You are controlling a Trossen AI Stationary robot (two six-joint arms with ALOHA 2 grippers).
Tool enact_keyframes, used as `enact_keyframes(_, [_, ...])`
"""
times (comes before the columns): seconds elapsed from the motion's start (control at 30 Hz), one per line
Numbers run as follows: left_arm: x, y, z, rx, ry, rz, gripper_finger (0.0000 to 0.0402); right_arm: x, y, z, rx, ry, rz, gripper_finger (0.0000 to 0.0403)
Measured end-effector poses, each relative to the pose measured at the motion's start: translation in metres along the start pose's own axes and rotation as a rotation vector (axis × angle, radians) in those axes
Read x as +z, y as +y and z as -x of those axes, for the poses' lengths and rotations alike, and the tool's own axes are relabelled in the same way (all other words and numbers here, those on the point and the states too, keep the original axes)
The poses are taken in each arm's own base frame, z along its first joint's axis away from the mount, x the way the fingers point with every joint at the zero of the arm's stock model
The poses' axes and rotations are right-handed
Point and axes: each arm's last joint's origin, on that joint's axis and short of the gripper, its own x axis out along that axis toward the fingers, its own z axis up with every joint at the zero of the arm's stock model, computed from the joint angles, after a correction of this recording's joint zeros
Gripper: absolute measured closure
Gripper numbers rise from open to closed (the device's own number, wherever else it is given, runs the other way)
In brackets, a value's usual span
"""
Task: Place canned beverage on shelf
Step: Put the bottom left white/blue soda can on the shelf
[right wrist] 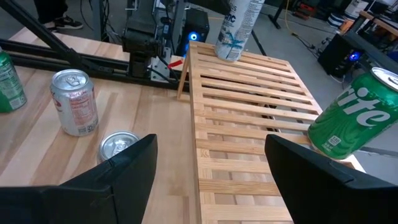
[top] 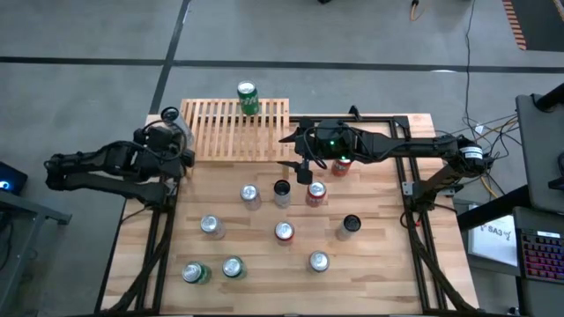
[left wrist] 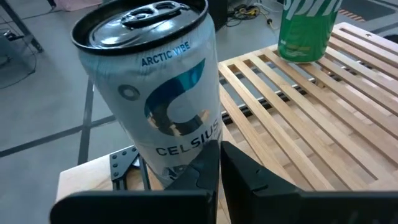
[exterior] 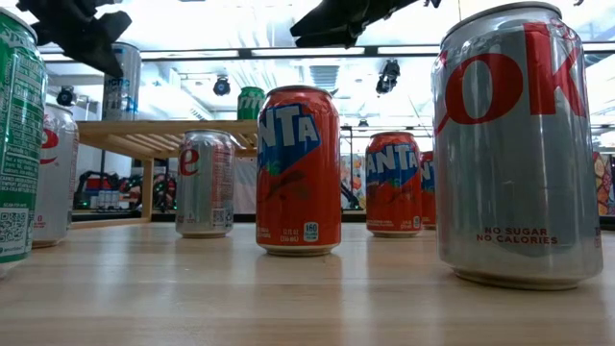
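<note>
**White can standing at the shelf's left edge, green can already on the slats**

The shelf (top: 233, 132), a light-wood slatted rack, sits at the far side of the table (top: 379, 273), left of centre. A green Sprite can (top: 248, 98) stands upright on its far edge, near the middle. At the shelf's left end stands a tall white Celsius can (left wrist: 155, 93) marked "Arctic Vibe"; the left gripper's dark fingers (left wrist: 205, 171) are closed and empty beside the can. From the right wrist view this can appears on the left end of the slats.

The right gripper (top: 298, 151) hovers at the shelf's right edge, just beyond its near right corner, with its jaws spread wide and nothing between them. A red can (top: 340, 165) stands under the right arm, just right of the gripper.

On the near part of the table the other cans stand apart from one another: a silver can (top: 250, 195), a dark-topped can (top: 281, 191) and a red-and-white can (top: 315, 194) in a row, then a silver can (top: 210, 226), a red-topped can (top: 284, 232) and a black can (top: 349, 225). Nearest stand two green cans (top: 196, 273) (top: 233, 268) and one more silver can (top: 318, 261).
</note>
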Motion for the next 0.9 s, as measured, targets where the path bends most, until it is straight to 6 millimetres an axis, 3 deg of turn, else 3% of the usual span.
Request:
enact_keyframes(0.3, [0.001,-0.001,-0.002,0.01,0.014,0.007,0.0401,0.0,0.0,0.0,0.0,0.0,0.0,0.0119])
enact_keyframes(0.67, [0.029,-0.011,0.016,-0.279,0.295,0.04,0.0401,0.0,0.0,0.0,0.0,0.0,0.001,0.0119])
enact_keyframes(0.9, [0.05,-0.021,0.022,-0.164,0.439,-0.119,0.0401,0.0,0.0,0.0,0.0,0.0,0.003,0.0119])
